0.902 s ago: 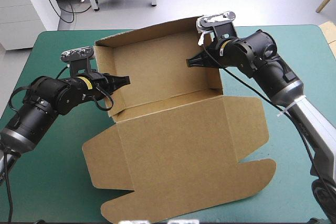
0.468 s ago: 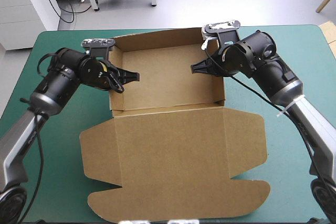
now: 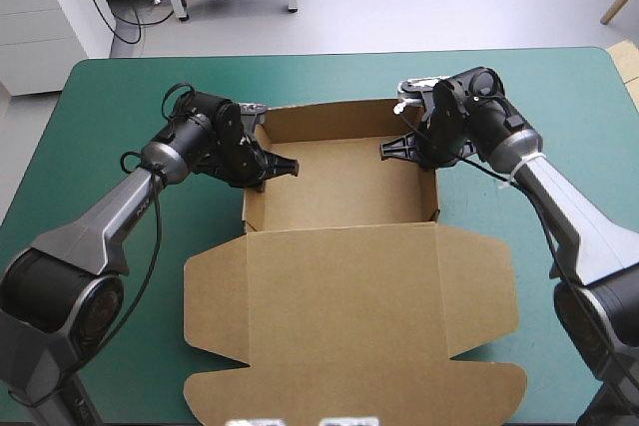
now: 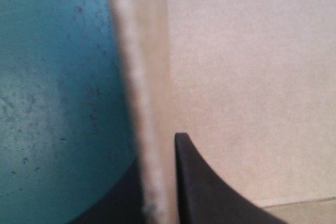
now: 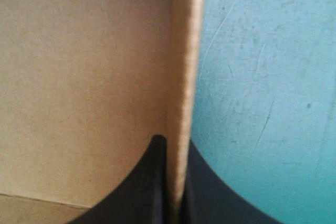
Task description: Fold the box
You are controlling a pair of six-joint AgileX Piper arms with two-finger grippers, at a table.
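Teal-green table cover (image 3: 90, 276) is seen beneath the box (image 3: 344, 286), which is set up mid-table as an open tray, its lid laid flat on the near side. The box's left wall is pinched by the left gripper (image 3: 272, 169), one black finger inside, one outside. The box's right wall is clamped likewise by the right gripper (image 3: 397, 150).

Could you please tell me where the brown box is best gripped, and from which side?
Probably the box's upright side walls, pinched from above over the rim, one finger inside, one outside: they are thin standing sheets, while the lid lies flat.
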